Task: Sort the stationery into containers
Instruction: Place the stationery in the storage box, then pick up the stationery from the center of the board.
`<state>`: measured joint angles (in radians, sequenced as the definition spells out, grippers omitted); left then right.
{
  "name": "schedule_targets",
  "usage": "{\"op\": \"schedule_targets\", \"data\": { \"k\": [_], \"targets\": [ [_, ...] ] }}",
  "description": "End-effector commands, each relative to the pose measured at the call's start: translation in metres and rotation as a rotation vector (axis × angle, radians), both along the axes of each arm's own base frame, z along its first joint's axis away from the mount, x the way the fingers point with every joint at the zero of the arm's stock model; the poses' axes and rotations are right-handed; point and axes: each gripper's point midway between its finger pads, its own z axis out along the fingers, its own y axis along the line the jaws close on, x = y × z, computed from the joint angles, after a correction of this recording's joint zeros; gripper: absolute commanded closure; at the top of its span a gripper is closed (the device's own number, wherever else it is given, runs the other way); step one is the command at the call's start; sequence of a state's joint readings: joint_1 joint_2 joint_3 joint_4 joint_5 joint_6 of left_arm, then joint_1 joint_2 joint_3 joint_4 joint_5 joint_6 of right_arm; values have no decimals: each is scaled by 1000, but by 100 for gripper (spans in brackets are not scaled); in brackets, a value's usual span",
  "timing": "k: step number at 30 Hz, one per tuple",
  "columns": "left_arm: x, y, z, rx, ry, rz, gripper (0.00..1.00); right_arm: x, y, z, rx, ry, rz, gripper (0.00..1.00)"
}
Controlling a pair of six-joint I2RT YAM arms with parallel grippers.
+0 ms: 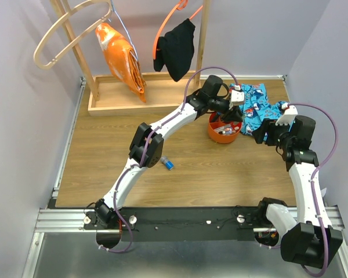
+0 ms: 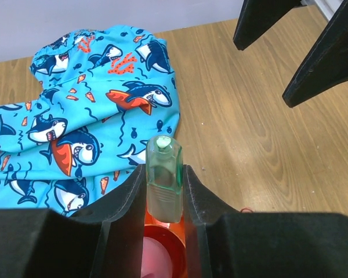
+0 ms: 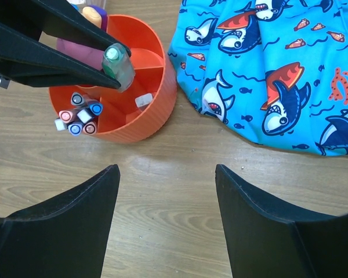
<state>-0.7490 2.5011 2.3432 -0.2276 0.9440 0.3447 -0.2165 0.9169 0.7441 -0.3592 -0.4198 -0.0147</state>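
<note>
My left gripper (image 1: pixel 234 114) hovers over the round orange tub (image 1: pixel 224 132), shut on a small translucent green item (image 2: pixel 164 176). In the right wrist view the green item (image 3: pixel 118 65) hangs tilted above the tub's inner dividers (image 3: pixel 144 59). Several markers (image 3: pixel 79 119) stand on end in the tub's left compartment, and a pink tube (image 3: pixel 74 45) shows at its far side. A small blue pen-like item (image 1: pixel 167 164) lies on the table under the left arm. My right gripper (image 1: pixel 261 135) is open and empty, just right of the tub, above bare wood (image 3: pixel 167 174).
A blue shark-print cloth (image 1: pixel 256 107) lies bunched right behind the tub and fills the right wrist view's upper right (image 3: pixel 278 69). A wooden rack with a long tray base (image 1: pixel 122 104) stands at the back, holding an orange garment (image 1: pixel 120 55) and a black one (image 1: pixel 177 49).
</note>
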Motion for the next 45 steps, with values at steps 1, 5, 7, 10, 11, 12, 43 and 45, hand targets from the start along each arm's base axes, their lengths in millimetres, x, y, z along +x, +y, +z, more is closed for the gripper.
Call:
{"op": "schedule_targets", "data": {
  "k": [1, 5, 7, 10, 11, 12, 43, 45],
  "targets": [
    [6, 3, -36, 80, 21, 45, 57, 3, -4, 3, 1, -23, -21, 25],
    [7, 3, -19, 55, -24, 42, 40, 6, -4, 5, 4, -22, -17, 25],
    [5, 4, -13, 48, -28, 38, 37, 7, -5, 5, 3, -21, -18, 25],
    [3, 5, -1, 34, -34, 34, 33, 10, -5, 7, 6, -21, -14, 25],
    [1, 5, 7, 25, -36, 30, 31, 11, -4, 8, 6, -23, -11, 25],
    [-1, 6, 12, 17, -37, 26, 31, 12, -4, 7, 8, -22, -10, 25],
    [-166, 306, -22, 716, -216, -255, 25, 74, 21, 0, 91, -7, 262, 40],
    [-168, 305, -30, 732, -219, -297, 25, 67, 24, 2, 100, -11, 265, 39]
  ]
}}
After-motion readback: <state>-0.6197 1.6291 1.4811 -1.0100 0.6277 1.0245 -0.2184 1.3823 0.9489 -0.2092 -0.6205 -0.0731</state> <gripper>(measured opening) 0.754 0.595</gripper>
